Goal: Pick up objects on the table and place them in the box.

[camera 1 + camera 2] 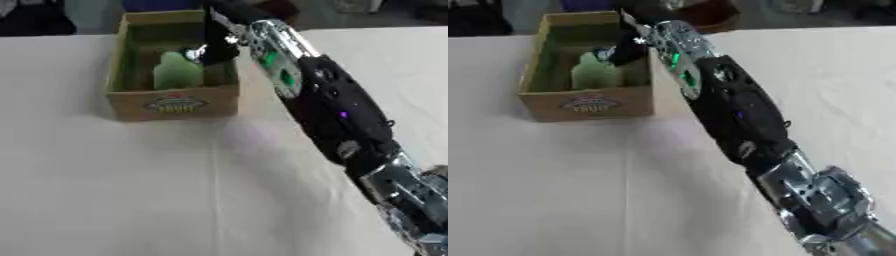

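Note:
A cardboard box [175, 104] with a printed label on its front wall stands open at the far left of the white table. Inside it a pale green, bottle-shaped object [178, 74] stands upright. My right arm [337, 110] reaches diagonally from the lower right across the table to the box. My right hand [220, 46] is dark and sits inside the box's right half, right beside the top of the green object. Whether it holds the object is not visible. My left hand shows in no view.
The white cloth-covered table [105, 190] spreads in front of and left of the box. Beyond the far edge lie dark items, something blue [157, 4] and a brownish-red container [710, 15]. My arm covers the table's right-hand diagonal.

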